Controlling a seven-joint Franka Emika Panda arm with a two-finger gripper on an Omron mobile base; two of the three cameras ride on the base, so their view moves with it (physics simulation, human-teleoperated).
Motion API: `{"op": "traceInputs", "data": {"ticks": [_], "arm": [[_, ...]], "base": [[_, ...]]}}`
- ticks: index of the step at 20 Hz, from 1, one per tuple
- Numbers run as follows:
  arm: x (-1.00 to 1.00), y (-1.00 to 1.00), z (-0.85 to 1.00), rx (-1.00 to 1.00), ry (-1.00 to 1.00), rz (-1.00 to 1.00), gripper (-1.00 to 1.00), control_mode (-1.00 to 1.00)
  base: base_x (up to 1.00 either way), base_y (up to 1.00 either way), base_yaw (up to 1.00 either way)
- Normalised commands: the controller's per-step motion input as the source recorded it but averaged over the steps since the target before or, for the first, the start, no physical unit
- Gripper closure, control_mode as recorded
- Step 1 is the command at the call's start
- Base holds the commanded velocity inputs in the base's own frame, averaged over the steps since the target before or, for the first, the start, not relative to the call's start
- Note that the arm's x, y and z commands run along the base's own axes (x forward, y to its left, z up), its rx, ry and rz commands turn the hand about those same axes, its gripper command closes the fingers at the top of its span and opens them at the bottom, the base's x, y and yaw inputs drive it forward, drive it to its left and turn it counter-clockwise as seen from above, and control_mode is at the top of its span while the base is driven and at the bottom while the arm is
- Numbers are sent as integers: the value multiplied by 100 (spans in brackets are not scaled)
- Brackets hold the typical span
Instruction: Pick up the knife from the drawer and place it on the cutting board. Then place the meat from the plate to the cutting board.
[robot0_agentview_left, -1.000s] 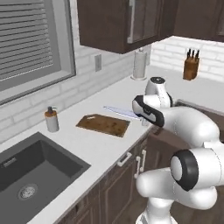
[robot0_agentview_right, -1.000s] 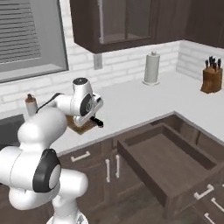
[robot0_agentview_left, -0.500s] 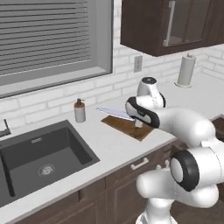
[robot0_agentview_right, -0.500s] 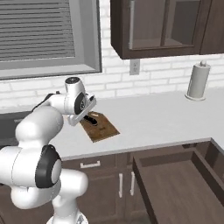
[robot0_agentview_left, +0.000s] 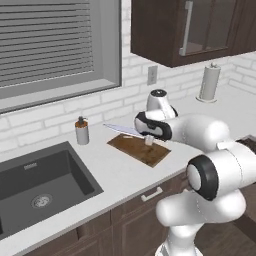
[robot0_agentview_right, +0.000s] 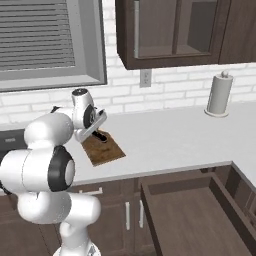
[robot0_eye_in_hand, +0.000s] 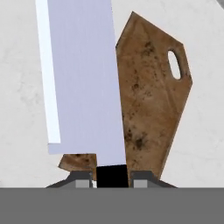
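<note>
Left base view: whole scene shifted since earlier, so base drove; hand (robot0_agentview_left: 148, 140) with long silver-bladed, black-handled knife (robot0_agentview_left: 121, 129) now over mottled brown wooden cutting board (robot0_agentview_left: 139, 149) on white countertop (robot0_agentview_left: 115, 172). Small soap bottle (robot0_agentview_left: 81, 131) and dark sink (robot0_agentview_left: 40, 185) left, well apart.

Right base view: dark brown drawer (robot0_agentview_right: 200, 212) open, apparently empty.

Hand view: fingers (robot0_eye_in_hand: 81, 180) clamp black handle; blade overhangs board edge. Release next, probably.
</note>
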Motion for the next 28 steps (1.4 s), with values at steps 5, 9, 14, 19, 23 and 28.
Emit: {"op": "traceInputs", "data": {"ticks": [5,9,14,19,23,28], "arm": [[33,17,-76,-1,16,-10,100,-100],[54,-45,-62,0,4,-12,100,-100],[29,-41,-61,0,2,-9,100,-100],[31,0,-45,0,1,-4,-100,-100],[6,3,1,0,0,-4,-100,-100],[-22,0,71,0,-7,-7,-100,-100]], "base": [[0,0,0],[0,0,0],[0,0,0],[0,0,0],[0,0,0],[0,0,0]]}}
